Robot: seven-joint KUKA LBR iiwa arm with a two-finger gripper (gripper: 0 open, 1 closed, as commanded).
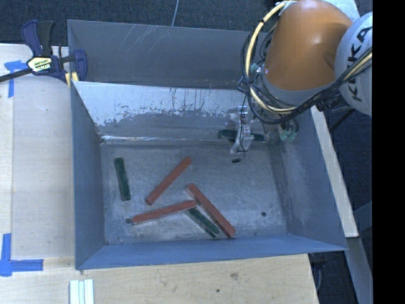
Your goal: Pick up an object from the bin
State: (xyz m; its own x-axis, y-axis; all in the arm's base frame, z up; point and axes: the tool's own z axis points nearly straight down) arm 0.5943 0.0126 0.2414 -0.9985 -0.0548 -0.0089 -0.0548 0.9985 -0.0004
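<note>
The gripper (238, 149) hangs low over the bare floor of the bin (85, 170), close to the back wall and right of the middle, with a dark green stick seen at its fingers; whether it is spread or pressed together cannot be told. All the other loose things lie apart from it, toward the front left. Nearest is the slanted brown stick (168, 180), its upper end pointing toward the gripper. Below it lies the flat brown stick (162, 213), and to the right the long brown stick (211, 211) lies alongside a dark green stick (204, 222). A green stick (121, 179) lies alone at the left
</note>
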